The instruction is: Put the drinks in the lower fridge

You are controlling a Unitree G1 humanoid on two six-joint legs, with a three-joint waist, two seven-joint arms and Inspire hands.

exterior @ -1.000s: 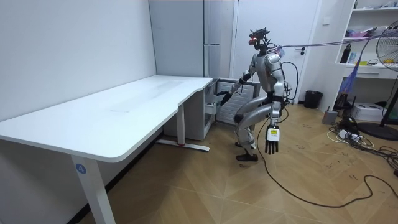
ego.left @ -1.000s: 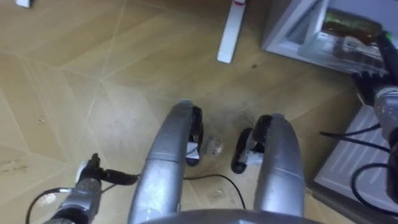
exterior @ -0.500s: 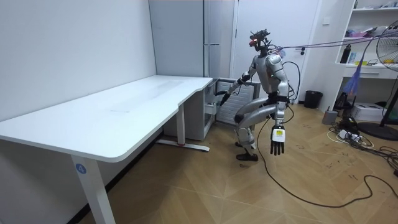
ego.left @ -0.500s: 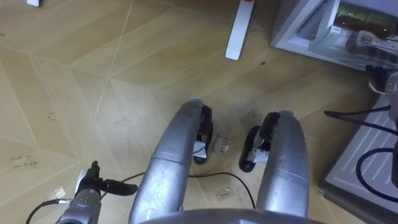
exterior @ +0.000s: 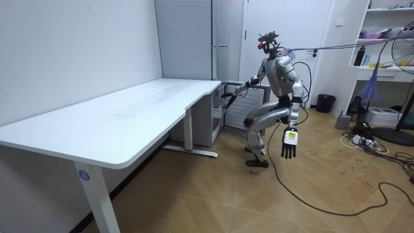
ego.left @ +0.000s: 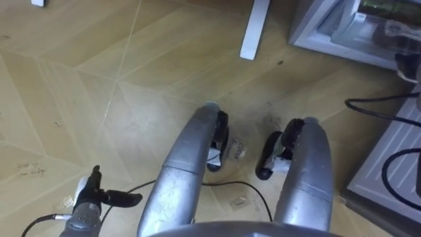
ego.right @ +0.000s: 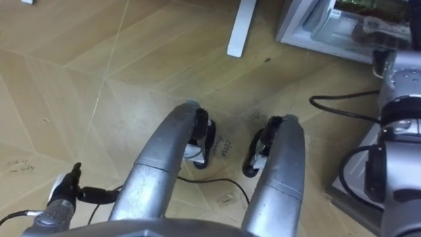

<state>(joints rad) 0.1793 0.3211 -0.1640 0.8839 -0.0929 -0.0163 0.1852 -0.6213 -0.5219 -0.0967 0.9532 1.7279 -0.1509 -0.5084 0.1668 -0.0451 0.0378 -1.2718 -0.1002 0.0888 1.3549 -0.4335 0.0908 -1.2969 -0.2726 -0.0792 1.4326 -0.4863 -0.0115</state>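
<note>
Placing stage, probably: your right hand (exterior: 226,96) reaches the open fridge (ego.left: 316,33), upper right, grip untellable; left hand (exterior: 288,144) hangs slack, empty.

The floor (ego.left: 72,85) is light brown wood, its planks laid in a chevron pattern with paler seams. The desk (exterior: 129,113) and its foot (ego.left: 255,26) are white. The tall fridge (exterior: 194,39) is pale grey, and the lower fridge (ego.left: 310,29) is pale grey too. The left hand (exterior: 289,145) is black, and the bin (exterior: 325,102) is black as well.

The open white fridge compartment (ego.left: 329,33) runs off the top edge, its contents blurred; the right hand (exterior: 226,96) is too small to read.
</note>
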